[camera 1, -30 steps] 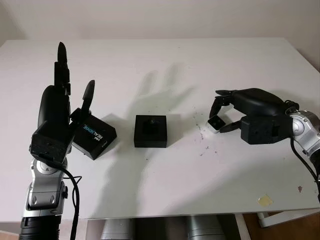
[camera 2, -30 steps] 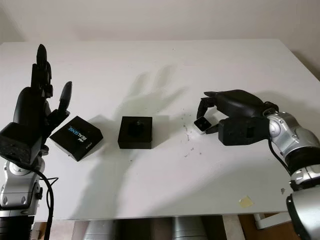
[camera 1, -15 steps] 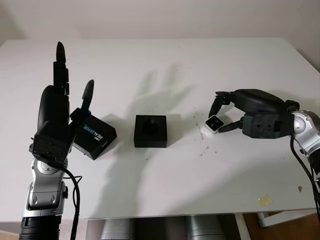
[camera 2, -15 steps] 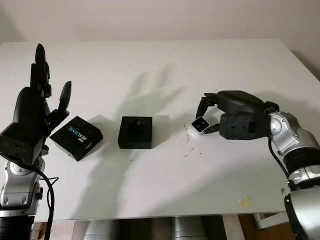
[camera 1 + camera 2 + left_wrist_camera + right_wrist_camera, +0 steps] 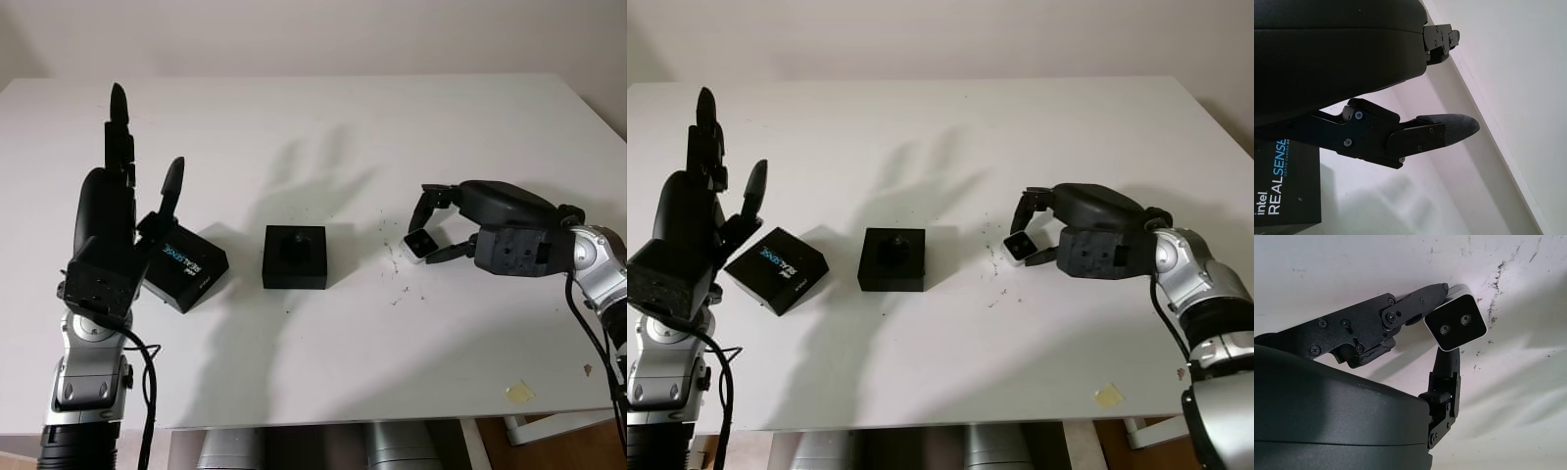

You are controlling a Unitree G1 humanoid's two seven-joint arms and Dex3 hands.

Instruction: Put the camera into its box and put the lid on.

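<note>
A small white camera (image 5: 417,245) with a dark two-lens face (image 5: 1455,323) is pinched in the fingers of my right hand (image 5: 425,233), right of the table's middle and close to the tabletop. The black square box base (image 5: 295,257) stands open in the middle, a round recess in its insert, a hand's width left of the camera. Its black lid (image 5: 186,266), printed REALSENSE (image 5: 1281,196), lies at the left. My left hand (image 5: 125,186) is raised upright and open beside the lid, holding nothing.
Dark specks (image 5: 400,277) mark the white table (image 5: 323,127) between the box and the camera. A yellowish scrap (image 5: 520,392) lies near the front right edge. The table's front edge runs beneath both arms.
The right hand has turned at the wrist and its shell has sunk lower and back to the right; the camera stays pinched at nearly the same spot. The left hand has not moved.
</note>
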